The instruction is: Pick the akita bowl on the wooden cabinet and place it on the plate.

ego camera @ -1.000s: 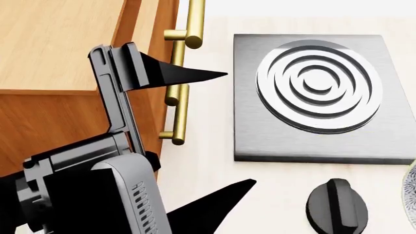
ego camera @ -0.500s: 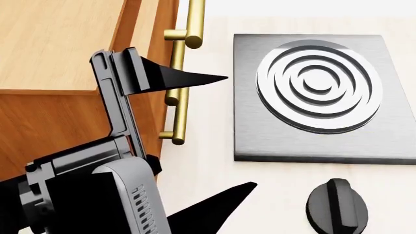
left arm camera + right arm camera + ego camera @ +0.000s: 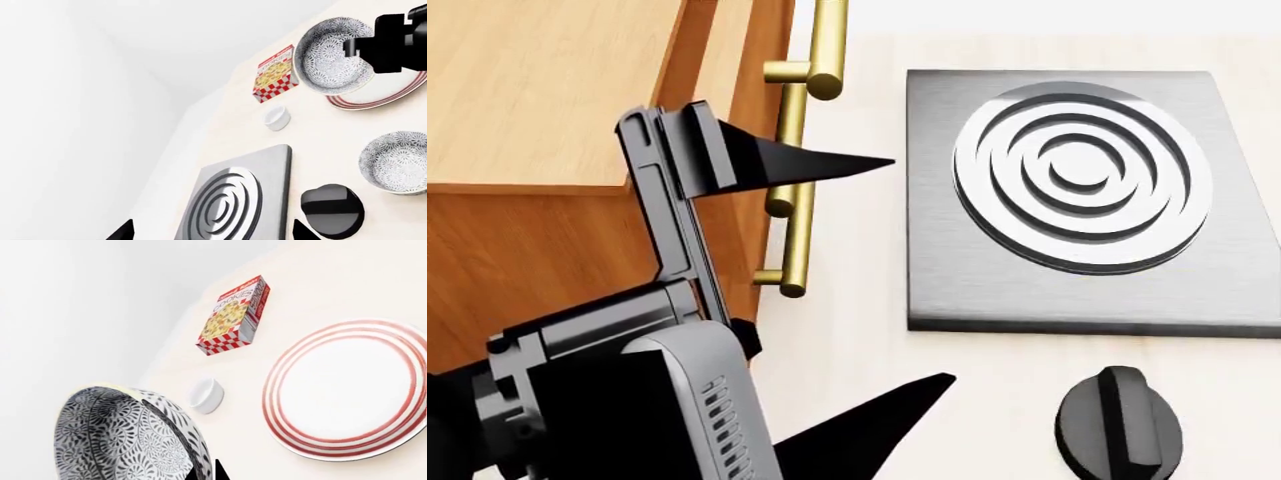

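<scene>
The akita bowl, white with a dense dark floral pattern, hangs tilted in the air with my right gripper shut on its rim. In the left wrist view the bowl and the right gripper overlap the far edge of the plate. The red-ringed white plate lies flat on the pale table with nothing on it. The wooden cabinet fills the head view's left. My left gripper is wide open beside the cabinet's front, holding nothing.
A second patterned bowl sits on the table near a black knob. The grey stove with its ringed burner lies right of the cabinet's brass handles. A cookie box and small white cup stand beyond the plate.
A sliver of patterned rim at the head view's right edge one second ago is gone. My left arm has shifted very slightly; its gripper stays open.
</scene>
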Robot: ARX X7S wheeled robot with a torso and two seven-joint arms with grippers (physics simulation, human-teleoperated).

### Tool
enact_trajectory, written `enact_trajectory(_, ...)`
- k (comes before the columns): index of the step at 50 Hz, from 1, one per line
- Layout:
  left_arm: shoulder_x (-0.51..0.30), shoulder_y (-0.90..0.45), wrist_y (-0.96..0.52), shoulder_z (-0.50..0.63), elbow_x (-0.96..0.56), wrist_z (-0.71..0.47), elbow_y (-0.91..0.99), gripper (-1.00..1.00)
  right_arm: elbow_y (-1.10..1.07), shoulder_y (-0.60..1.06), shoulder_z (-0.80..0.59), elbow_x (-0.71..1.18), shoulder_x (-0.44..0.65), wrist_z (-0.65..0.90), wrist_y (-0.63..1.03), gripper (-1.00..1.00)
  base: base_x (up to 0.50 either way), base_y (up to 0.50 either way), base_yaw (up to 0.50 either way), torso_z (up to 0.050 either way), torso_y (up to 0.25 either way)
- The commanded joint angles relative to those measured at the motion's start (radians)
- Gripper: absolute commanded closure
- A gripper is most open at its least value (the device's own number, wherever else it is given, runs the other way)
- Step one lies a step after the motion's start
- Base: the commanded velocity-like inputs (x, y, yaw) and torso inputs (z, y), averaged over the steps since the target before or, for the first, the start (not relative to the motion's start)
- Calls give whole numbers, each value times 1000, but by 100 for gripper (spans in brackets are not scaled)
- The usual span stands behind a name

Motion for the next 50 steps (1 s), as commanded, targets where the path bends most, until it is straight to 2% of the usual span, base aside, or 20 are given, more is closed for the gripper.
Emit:
enact_trajectory(1, -1, 11, 6, 3, 7, 0, -4, -100, 3, 61, 27, 6, 35, 25, 8, 100, 0, 0, 0, 0, 0)
enact_trajectory(23, 0, 26, 14, 6, 16, -2, -10, -100, 165, 120, 59, -20, -3, 19, -31, 100, 0, 0, 0, 0, 0)
enact_trajectory(50, -1, 26, 14, -1, 17, -5, -11, -100, 209, 51, 183, 25, -52, -11, -120, 100, 0, 0, 0, 0, 0)
